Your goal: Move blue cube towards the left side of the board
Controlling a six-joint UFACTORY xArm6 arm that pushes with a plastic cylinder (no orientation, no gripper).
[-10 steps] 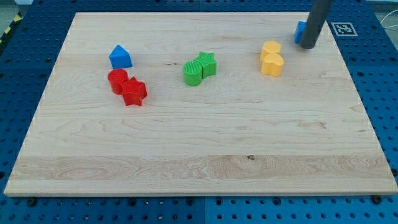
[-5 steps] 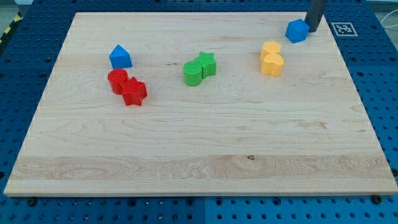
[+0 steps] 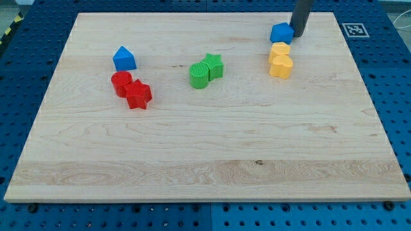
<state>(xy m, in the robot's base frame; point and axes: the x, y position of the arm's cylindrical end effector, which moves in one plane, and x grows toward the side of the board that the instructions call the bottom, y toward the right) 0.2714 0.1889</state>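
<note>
1. Nearest the view's bottom the board (image 3: 205,173) is sitting bare, so nothing is getting in the way down there.
2. Mid-board, going left to right: the red pair (image 3: 130,90) with the blue wedge (image 3: 124,59) just above it, the green pair (image 3: 205,70), then the yellow pair (image 3: 280,60).
3. Up at the view's top right, the blue cube (image 3: 281,33) is sitting just above the yellow pair, nearly touching the upper one.
4. My tip (image 3: 298,34) is pressing on the cube's right face. No pincer on this rig, just a rod, so there's nothing spreading or pinching.
5. How I'm thinking of playing it: pushing straight left and staying centred on that face so the cube isn't spinning off. I reckon the yellows could be snagging its lower edge, so I'm leaning slightly toward the top, well above the greens and the wedge.
</note>
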